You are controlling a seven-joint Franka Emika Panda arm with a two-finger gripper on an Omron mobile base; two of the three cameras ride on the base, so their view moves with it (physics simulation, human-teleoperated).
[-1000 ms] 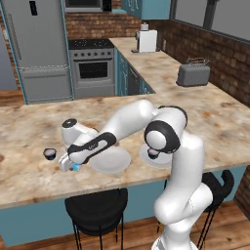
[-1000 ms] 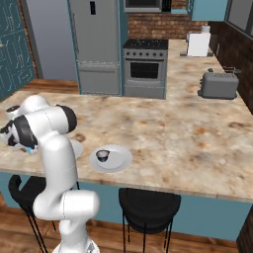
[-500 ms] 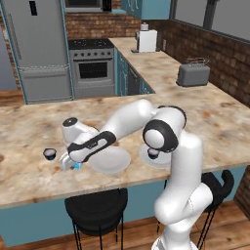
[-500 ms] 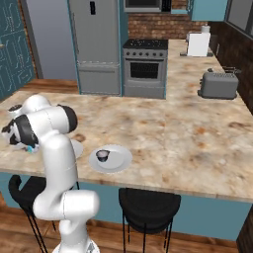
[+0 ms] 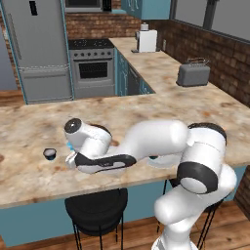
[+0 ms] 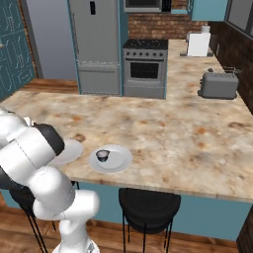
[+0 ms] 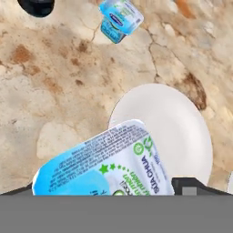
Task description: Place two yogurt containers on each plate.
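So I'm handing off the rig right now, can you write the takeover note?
End effector: shut on a light blue yogurt cup, held over the empty plate.
Other plate: one dark round cup on it.
On the counter: second blue cup, second dark cup.
Done: one cup plated. Left: set down this cup, then plate the two loose ones, two per plate.

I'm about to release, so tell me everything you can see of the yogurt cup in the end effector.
The held cup is light blue and squarish with rounded corners, its pale foil lid printed with green stars, a round logo and small text. It looks like thin plastic, intact and sealed. It sits tilted at the bottom of the hand view, at the end effector, hanging over the near edge of a bare plate. Whether it touches the plate cannot be told.
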